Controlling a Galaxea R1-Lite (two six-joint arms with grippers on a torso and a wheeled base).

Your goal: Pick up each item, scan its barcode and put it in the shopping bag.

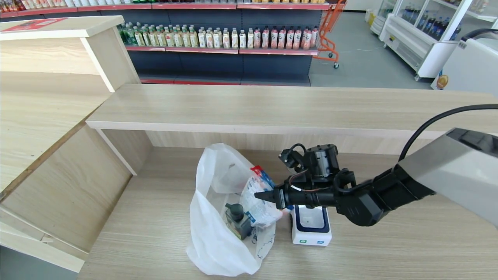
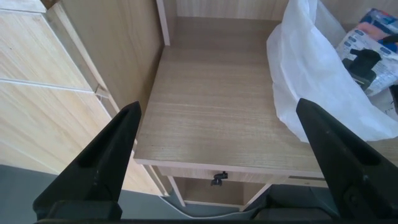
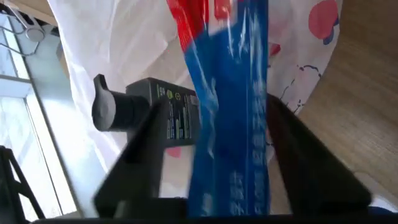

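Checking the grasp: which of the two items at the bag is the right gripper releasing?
The blue-and-red packet, being released by the right gripper; the dark bottle sits loose inside the bag.

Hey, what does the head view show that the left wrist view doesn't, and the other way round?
Head view adds: the barcode scanner standing on the counter beside the shopping bag, drink shelves and an orange cart behind. Left wrist view adds: the open left claw and a small latch under the counter's front edge. Shared: the shopping bag, the floss packet in its mouth, the counter. The wrist view's dark shape beside it is unclear.
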